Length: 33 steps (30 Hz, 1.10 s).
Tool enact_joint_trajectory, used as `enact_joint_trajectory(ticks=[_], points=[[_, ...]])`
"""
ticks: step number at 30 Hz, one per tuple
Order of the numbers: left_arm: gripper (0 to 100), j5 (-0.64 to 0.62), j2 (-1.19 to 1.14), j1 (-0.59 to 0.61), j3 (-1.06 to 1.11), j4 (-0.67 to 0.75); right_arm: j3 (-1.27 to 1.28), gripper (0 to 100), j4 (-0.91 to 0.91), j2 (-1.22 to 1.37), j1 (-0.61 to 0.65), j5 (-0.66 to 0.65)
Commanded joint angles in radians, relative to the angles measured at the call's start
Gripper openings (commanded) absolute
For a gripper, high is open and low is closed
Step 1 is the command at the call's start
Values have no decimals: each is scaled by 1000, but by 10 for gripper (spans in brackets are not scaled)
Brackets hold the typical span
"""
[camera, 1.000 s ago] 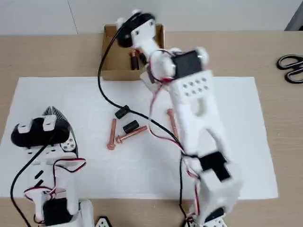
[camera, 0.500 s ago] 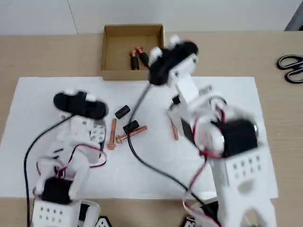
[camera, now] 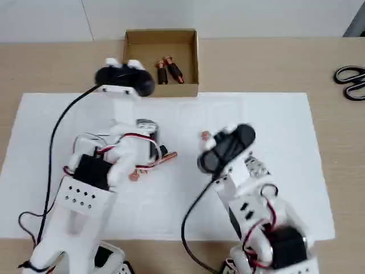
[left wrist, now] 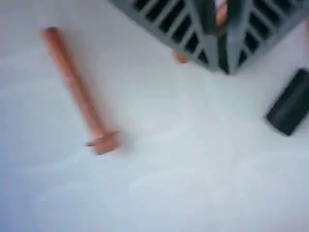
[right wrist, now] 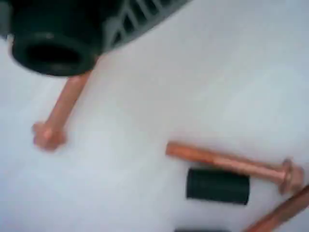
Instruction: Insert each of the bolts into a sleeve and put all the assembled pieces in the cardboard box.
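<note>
- Right gripper (right wrist: 91, 34): clamped, by the look of it, on a black gripped sleeve (right wrist: 48, 50), with the bore turned up toward my wrist camera.
- Near bolt (right wrist: 60, 108): flat on the white paper (camera: 285, 171), directly under that sleeve. The shaft runs out from beneath it to the flanged head.
- Left gripper (left wrist: 219, 53): low over the middle cluster. I cannot tell its state; copper shows at the slot, either gripped or merely lying beneath.
- Loose bolt (left wrist: 77, 87): flat, well apart from the left gripper and broadside to it, with neither end turned its way.
- Spare sleeve (right wrist: 217, 186): on its side, just beside a third bolt (right wrist: 231, 164) and parallel to it.
- Cardboard box (camera: 132, 57): at the paper's far edge, with two assembled pieces (camera: 168, 69) inside.
- Judgement: the next move turns on axes. The near bolt lies flat while the gripped bore faces upward, so the two are crossed. My right arm is nearest that bolt but occupied, so the left arm, nearer the middle bolts, would have to lift one and bring it in line.
</note>
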<state>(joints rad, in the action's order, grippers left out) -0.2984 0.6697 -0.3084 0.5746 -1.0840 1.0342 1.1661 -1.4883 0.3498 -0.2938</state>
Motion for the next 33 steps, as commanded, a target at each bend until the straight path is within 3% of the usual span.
enact_joint_trajectory(ticks=[1,6,10,14,17,22,30,33], points=[[6,-52,-3,-38,-61,58,144,5,-156,-231,-44,-26],[6,-83,-6,-43,-59,78,307,4,-297,-309,-249,9],[6,-83,-28,-44,-64,78,316,4,-348,-288,-372,249],[6,-84,-167,-44,-73,77,347,4,-348,-289,-403,437],[6,-126,-298,-44,-153,49,387,4,-348,-289,-397,427],[6,-301,-523,-51,-417,-34,431,4,-355,-289,-400,428],[6,-327,-885,-252,-765,-236,494,4,-357,-289,-483,431],[6,-417,-980,-269,-894,-295,508,4,-360,-289,-544,431]])
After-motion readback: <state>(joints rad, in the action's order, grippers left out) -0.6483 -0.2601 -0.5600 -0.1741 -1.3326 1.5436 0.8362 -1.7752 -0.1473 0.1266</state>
